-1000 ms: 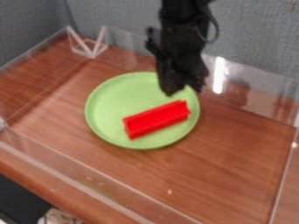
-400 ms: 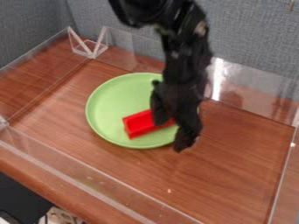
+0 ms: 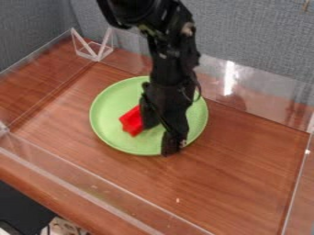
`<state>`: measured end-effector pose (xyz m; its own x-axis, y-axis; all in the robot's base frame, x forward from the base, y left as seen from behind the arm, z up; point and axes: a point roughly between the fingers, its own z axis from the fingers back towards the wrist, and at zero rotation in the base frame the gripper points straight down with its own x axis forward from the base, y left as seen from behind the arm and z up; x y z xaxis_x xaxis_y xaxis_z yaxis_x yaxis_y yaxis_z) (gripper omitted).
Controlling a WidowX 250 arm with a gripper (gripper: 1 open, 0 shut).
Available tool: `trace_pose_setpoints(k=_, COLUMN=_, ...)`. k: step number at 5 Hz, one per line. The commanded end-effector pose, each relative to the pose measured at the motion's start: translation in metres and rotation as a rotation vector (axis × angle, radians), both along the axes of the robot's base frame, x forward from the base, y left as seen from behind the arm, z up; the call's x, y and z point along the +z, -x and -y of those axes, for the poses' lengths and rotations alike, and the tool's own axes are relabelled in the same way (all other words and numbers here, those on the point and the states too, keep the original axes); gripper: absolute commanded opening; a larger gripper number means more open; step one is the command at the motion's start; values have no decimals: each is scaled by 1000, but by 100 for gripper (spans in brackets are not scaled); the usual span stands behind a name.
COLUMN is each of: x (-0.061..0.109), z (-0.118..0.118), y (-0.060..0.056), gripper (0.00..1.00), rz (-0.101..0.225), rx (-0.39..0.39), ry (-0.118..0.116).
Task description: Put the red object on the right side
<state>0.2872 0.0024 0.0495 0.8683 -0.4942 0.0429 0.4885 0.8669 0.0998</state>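
Pincer [image 3: 164, 130] is low over the lime-green round plate [image 3: 112, 95], on its right half, in front of the block's right end. Dark fingers stand apart in this view, but can't tell whether they have hold of anything.

Red rectangular block [image 3: 131, 120] is on the plate, left end showing left of the pincer, rest hidden. Target is the bare brown wooden counter [image 3: 240, 163] right of the plate, inside the clear acrylic wall [image 3: 260, 108].

Step in hand looks like lining up the grasp. To do it well: get one finger each side of the bar's long faces, close to mid-length, wrist turned to match its slant. Go down straight, stop just short of the plate, close evenly. If a finger is over the top face, back up and re-aim; pushing down could tip or slide the plate. Once gripped, lift plumb until the bar is above the plate rim, then carry right, lower till it's flat on wood, release. Keep off the wall.
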Motion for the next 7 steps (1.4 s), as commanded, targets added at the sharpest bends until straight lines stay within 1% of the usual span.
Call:
trace_pose_setpoints(k=1, x=12, z=0, y=-7, gripper=0, rz=68, rx=-16, ry=-9)
trace_pose_setpoints(k=2, x=12, z=6, y=-1, gripper=0, rz=76, rx=-30, ry=-13)
trace_pose_setpoints(k=3, x=36, z=22, y=5, gripper=0, rz=129, rx=-56, ry=-30)
trace_pose_setpoints(k=4, x=33, z=61, y=19, gripper=0, rz=135, rx=-75, ry=-19)
trace_pose_setpoints(k=5, x=18, z=78, y=29, gripper=0, rz=109, rx=-53, ry=-5)
trace_pose_setpoints(k=7, x=28, z=27, y=26, gripper=0, rz=105, rx=35, ry=-22)
